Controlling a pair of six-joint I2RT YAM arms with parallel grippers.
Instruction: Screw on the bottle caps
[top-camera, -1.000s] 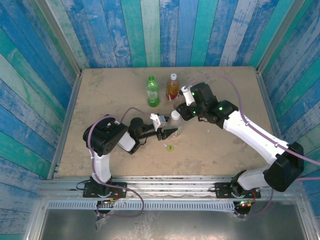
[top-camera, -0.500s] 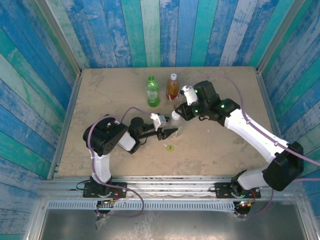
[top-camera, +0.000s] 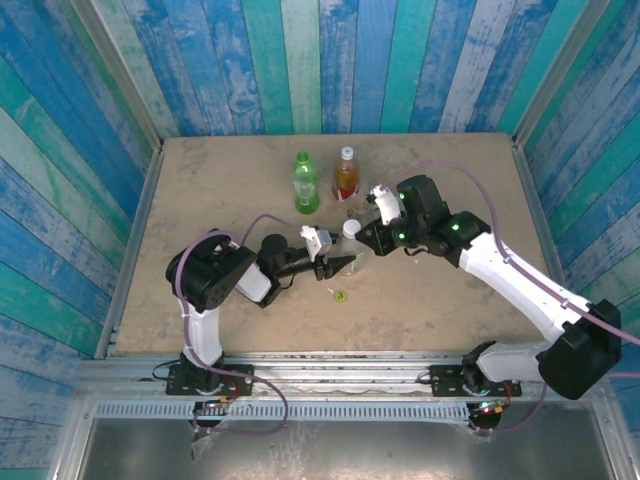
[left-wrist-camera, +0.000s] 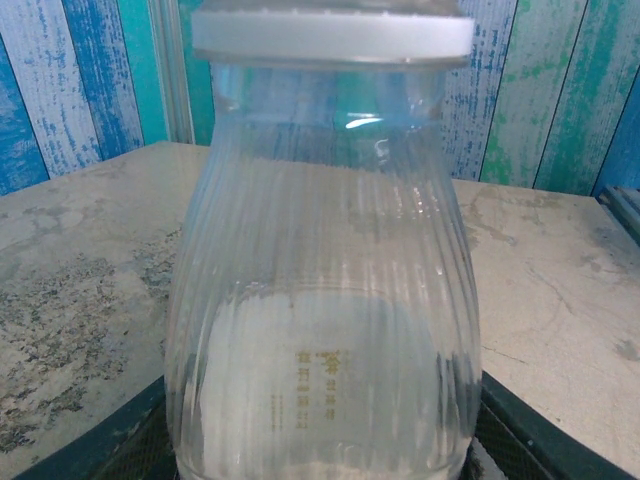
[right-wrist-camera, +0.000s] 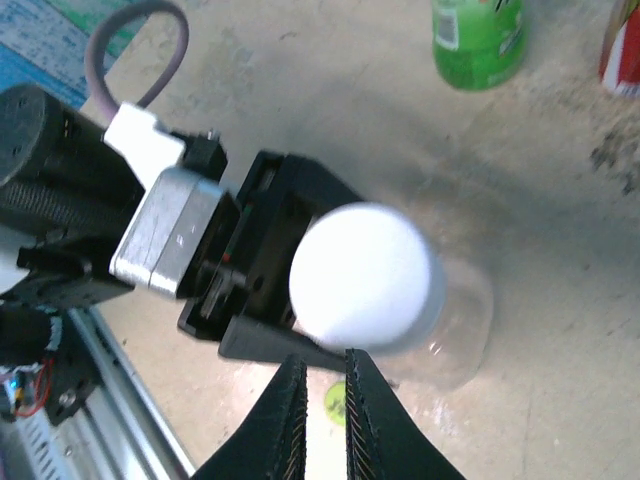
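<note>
A clear bottle (top-camera: 352, 250) stands upright near the middle of the table (top-camera: 200, 190), with a white cap (top-camera: 351, 229) sitting on its neck. The left gripper (top-camera: 347, 263) reaches in low from the left, forearm close to the tabletop. Its dark jaws are clamped on the bottle's lower body from either side. The right gripper (top-camera: 367, 236) comes in from the right on a long, outstretched arm bent down at the wrist. Its fingers (right-wrist-camera: 290, 420) are drawn together on nothing, their tips just beside the white cap.

A yellow-green cap (top-camera: 340, 295) lies loose on the table just in front of the clear bottle, on the side nearer the arms' bases. Toward the far edge, a green bottle (top-camera: 305, 187) and an amber bottle (top-camera: 345, 178) stand upright side by side, near each other but apart. The amber bottle carries a second white cap (top-camera: 347, 152). Whether the green bottle is capped cannot be told from above.

That makes three bottles and three caps, two white and one yellow-green. The table's left side and its right side beyond the arm lie bare. Blue-green plank walls (top-camera: 330, 60) close it in on three sides.
</note>
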